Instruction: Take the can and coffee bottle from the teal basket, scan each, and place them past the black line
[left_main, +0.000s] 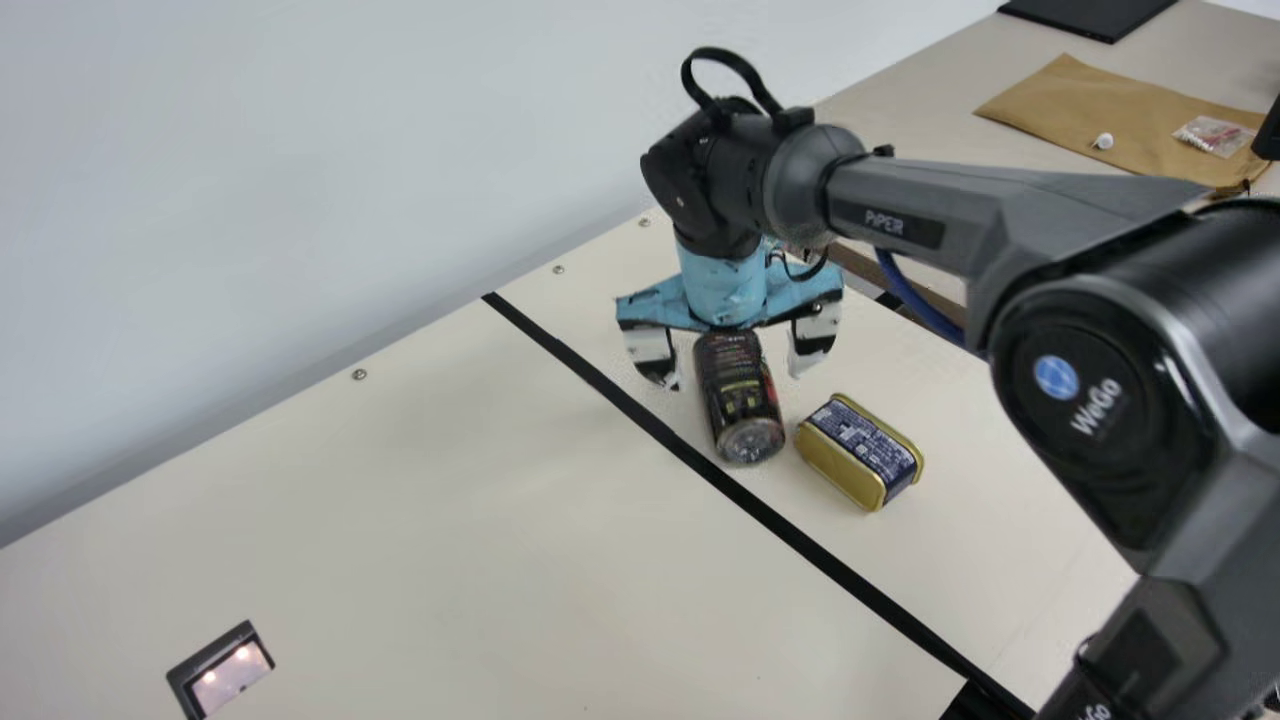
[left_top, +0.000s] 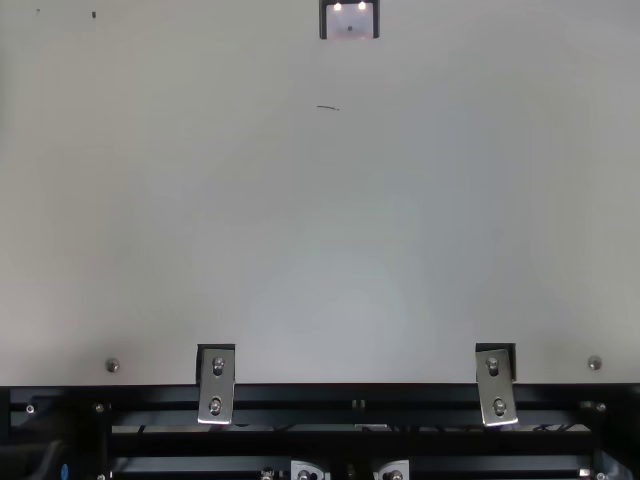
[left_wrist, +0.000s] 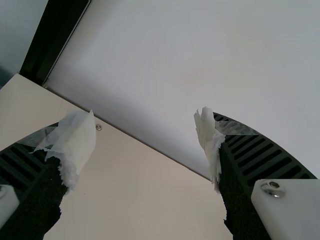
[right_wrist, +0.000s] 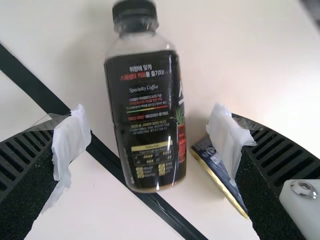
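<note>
The right gripper (left_main: 736, 368) has its jaws wide, one on each side of the coffee bottle (left_main: 738, 390), which lies down with its bottom near the black line (left_main: 640, 412). Its black label (right_wrist: 145, 102) has small white, red and yellow letters. Near one jaw, the can (left_main: 862, 448) has pale print on dark blue. The left gripper (left_wrist: 145, 145) has wide jaws too, facing the wall beyond the table.

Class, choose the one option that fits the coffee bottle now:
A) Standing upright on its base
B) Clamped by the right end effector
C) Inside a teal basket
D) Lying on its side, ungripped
D: the coffee bottle lies on its side with its round base exposed, and the fingers of the right end effector stand apart, with a gap on each side of it.
</note>
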